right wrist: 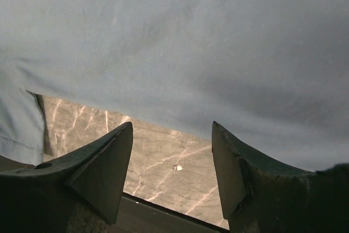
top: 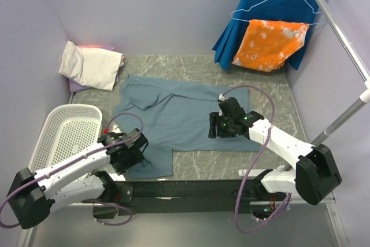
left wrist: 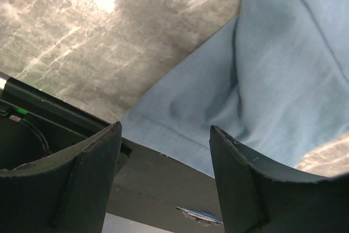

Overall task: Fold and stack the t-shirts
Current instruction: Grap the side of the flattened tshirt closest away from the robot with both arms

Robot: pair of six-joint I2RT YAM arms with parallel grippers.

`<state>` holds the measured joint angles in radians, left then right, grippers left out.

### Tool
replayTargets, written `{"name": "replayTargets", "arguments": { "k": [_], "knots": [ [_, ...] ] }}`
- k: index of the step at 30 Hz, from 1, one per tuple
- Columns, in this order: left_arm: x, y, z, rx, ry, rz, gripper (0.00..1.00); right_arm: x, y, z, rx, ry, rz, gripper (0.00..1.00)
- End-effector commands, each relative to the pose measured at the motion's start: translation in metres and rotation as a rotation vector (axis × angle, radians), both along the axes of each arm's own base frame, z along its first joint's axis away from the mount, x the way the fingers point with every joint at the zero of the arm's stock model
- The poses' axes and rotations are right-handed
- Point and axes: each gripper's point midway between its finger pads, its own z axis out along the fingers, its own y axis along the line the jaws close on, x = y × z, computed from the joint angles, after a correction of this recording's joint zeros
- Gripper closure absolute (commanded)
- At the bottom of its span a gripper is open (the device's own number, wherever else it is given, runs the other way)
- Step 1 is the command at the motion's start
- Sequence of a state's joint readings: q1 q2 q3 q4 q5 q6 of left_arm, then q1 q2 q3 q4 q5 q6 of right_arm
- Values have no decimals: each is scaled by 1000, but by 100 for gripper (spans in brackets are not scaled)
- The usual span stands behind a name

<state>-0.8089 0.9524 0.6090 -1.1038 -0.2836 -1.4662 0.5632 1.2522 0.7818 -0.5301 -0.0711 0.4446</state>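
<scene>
A dusty blue-grey t-shirt (top: 173, 117) lies spread on the grey marble table, one sleeve hanging toward the near edge. A cream-white folded shirt (top: 92, 65) sits at the back left on a lavender one (top: 74, 87) that barely shows. My left gripper (top: 134, 150) is open just above the blue shirt's near left corner (left wrist: 218, 113). My right gripper (top: 218, 125) is open and empty over the shirt's near right part; the cloth (right wrist: 191, 42) fills its view, with its edge just beyond the fingertips.
A white mesh basket (top: 65, 134) stands at the left. A royal-blue pleated garment (top: 263, 13) and an orange-and-white blotched cloth (top: 269, 43) hang on a rail at the back right. A black bar (top: 191, 188) runs along the near table edge.
</scene>
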Motion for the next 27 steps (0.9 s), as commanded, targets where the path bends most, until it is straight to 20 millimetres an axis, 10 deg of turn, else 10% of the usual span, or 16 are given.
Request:
{"name": "replayTargets", "arguments": {
  "k": [1,16,22,27],
  "knots": [
    [-4,-3,-1,18,41,-27,27,9,3,13,-2,-36,-2,34],
    [-1,-25,-29,-27,99,-31,27,10,0,20,-12,-60,8,32],
    [-7,-18,-30,-45,84,16,55,11,0,18,-20,-50,2,32],
    [-3,-13,-15,-30,50,20,99,14,-12,9,-75,-39,-70,33]
  ]
}}
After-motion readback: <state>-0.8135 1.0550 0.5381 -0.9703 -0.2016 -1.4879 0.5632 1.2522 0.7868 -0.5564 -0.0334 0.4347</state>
